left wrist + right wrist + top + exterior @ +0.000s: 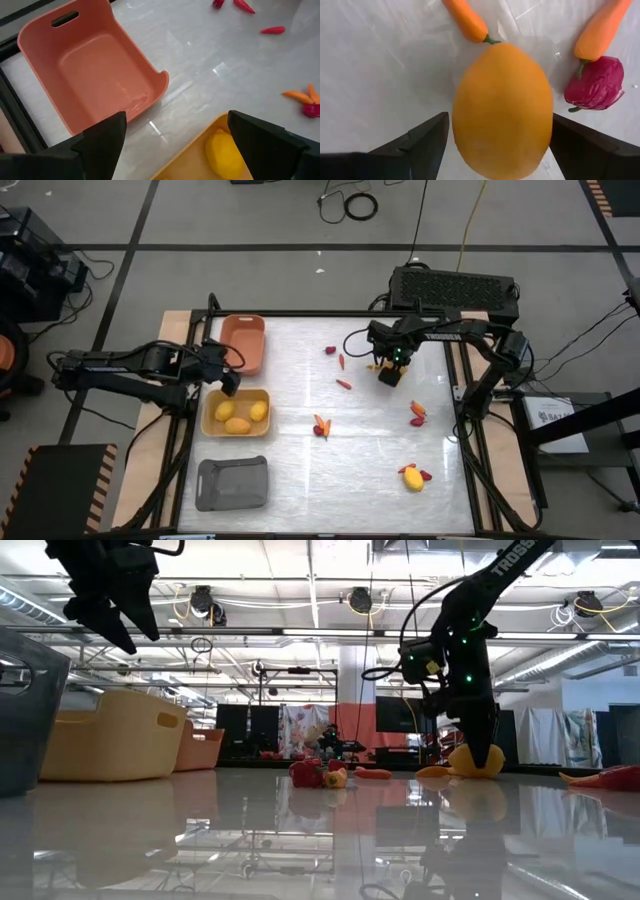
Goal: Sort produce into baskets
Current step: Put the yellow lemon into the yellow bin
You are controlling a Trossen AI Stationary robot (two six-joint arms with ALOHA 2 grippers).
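Observation:
My right gripper (389, 373) points down at the table's far right part, open. Its fingers stand on either side of a yellow-orange rounded fruit (502, 110) that lies on the table (470, 762). Two orange carrot-like sticks (467, 20) (602, 30) and a red piece (595, 82) lie right beside the fruit. My left gripper (175, 135) hangs open and empty, high over the gap between the salmon-orange basket (243, 342) and the yellow basket (212, 425), which holds three yellow fruits (238, 424). The grey basket (232, 483) sits nearest.
More produce lies loose on the white table: red and orange pieces at the far middle (341, 362) (344, 384), a cluster at the centre (321, 425), another at the right (417, 413), and a yellow fruit with red pieces near the right front (413, 477).

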